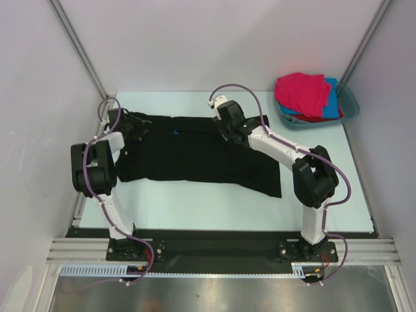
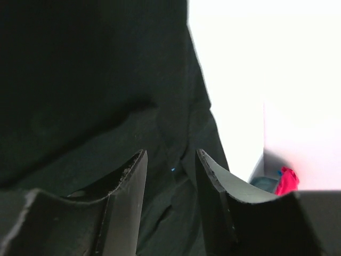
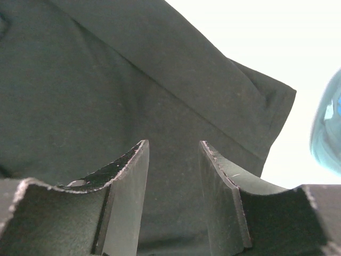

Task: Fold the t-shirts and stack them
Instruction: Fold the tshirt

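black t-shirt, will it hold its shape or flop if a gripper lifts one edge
Probably floppy: the black t-shirt lies flat with soft creases, so a lifted edge would likely leave the rest draping. It looks thin and light for its spread. Pushed across the table, it would likely bunch rather than slide whole.
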`<state>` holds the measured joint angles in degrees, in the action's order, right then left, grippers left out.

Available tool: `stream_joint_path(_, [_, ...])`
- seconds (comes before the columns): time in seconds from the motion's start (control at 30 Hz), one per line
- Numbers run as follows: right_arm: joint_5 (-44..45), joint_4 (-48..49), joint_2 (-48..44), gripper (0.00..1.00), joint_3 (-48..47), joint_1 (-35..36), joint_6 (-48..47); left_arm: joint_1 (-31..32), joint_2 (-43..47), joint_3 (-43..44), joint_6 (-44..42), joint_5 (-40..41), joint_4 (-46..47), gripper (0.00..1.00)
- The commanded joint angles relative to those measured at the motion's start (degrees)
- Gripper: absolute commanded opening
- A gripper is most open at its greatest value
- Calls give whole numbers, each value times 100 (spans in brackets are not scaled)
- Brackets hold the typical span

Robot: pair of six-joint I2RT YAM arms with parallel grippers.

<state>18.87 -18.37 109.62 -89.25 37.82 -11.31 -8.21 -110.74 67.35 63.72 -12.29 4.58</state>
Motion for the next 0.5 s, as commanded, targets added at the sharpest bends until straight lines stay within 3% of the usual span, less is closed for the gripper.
stream_joint_path(0.0, [169, -315, 68, 48, -303, -249, 435, -225, 296, 279, -518, -527, 184, 47])
stream_joint_path(0.33, [-893, -1037, -388, 48, 135, -935, 1754, 222, 2029, -1452, -773, -265, 78, 47])
stream_joint_path(0.43, [-1736, -792, -915, 47, 881, -1162, 2614, 460, 2276, -1681, -1019, -300, -9, 47])
stream_joint_path(0.47, [-2016, -643, -1117, 47, 1510, -1294, 3173, 573, 2328, -1742, -1107, -335, -18, 47])
